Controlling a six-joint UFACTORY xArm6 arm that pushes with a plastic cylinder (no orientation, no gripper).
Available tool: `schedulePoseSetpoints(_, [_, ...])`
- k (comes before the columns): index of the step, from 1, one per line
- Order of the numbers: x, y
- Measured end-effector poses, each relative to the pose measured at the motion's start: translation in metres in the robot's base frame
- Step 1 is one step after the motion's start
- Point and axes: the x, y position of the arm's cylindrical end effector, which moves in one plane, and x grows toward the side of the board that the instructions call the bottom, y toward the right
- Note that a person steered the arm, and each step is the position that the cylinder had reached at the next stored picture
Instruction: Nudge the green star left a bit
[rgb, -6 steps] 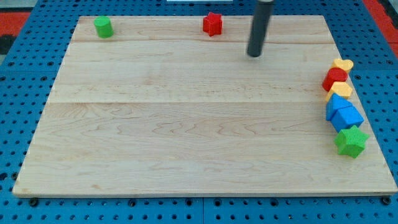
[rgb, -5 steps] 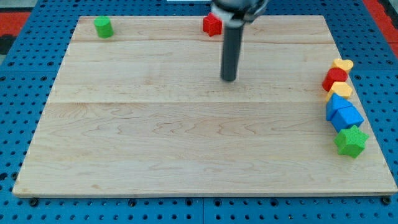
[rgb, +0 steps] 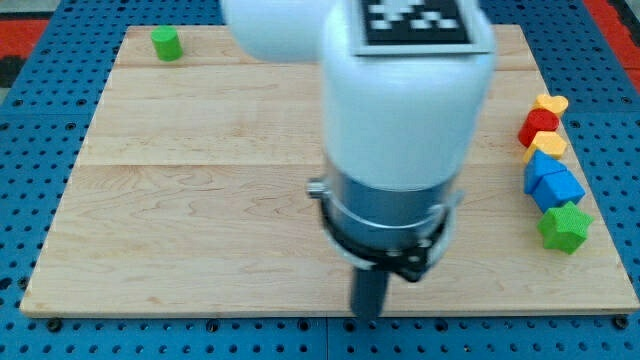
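Note:
The green star (rgb: 564, 227) lies near the board's right edge, at the lower end of a line of blocks. My tip (rgb: 367, 315) sits at the board's bottom edge, below the middle, well to the left of the star. The arm's white and grey body fills the middle of the view and hides the board behind it.
Above the star stand two blue blocks (rgb: 552, 181), a yellow block (rgb: 548, 146), a red block (rgb: 538, 124) and a yellow heart (rgb: 551, 103). A green cylinder (rgb: 166, 43) sits at the top left. The wooden board (rgb: 180, 200) rests on a blue pegboard.
My tip has moved from the board's upper middle down to its bottom edge. The arm's body now hides the red block at the top. No block has moved.

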Motion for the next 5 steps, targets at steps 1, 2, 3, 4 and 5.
schedulePoseSetpoints(1, [0.001, 0.071])
schedulePoseSetpoints(2, [0.0, 0.082])
schedulePoseSetpoints(3, [0.001, 0.11])
schedulePoseSetpoints(4, [0.001, 0.132])
schedulePoseSetpoints(5, [-0.001, 0.165])
